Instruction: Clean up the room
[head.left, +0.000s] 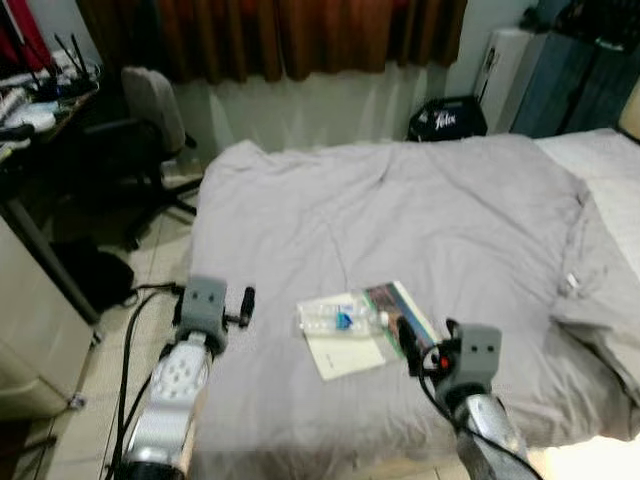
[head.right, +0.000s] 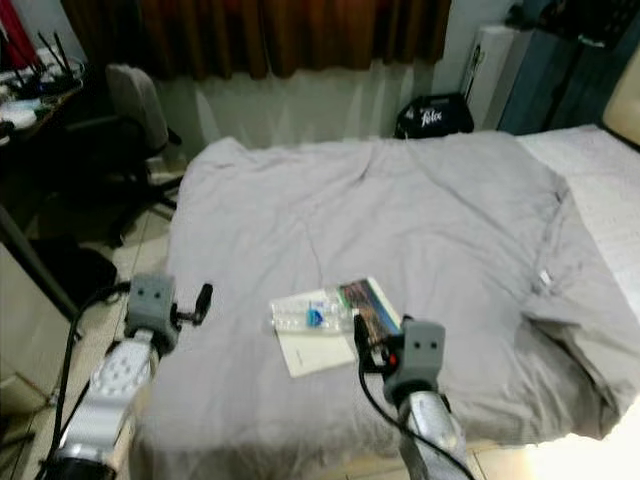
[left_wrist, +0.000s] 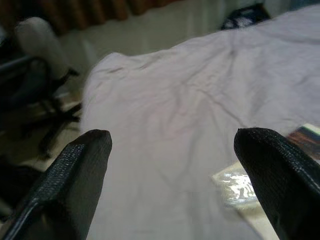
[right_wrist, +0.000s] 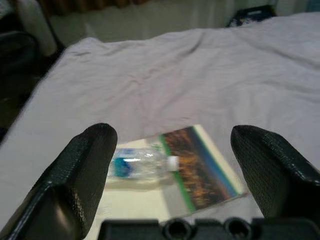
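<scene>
One clear plastic bottle (head.left: 342, 319), blue label, lying on one open booklet (head.left: 372, 326) on the bed (head.left: 400, 210)'s near edge. Left end effector (left_wrist: 170, 165) wide; right end effector (right_wrist: 172, 165) wide, just beside the booklet.

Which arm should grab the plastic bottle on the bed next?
Right, probably. The right gripper hovers open just short of the bottle, which lies on the booklet. The left gripper sits further off, over bare blanket.

Open grey bedspread (head.left: 440, 210) surrounds the bottle (head.left: 340, 319) and booklet (head.left: 405, 312); an office chair (head.left: 150, 110) stands beside the bed.
</scene>
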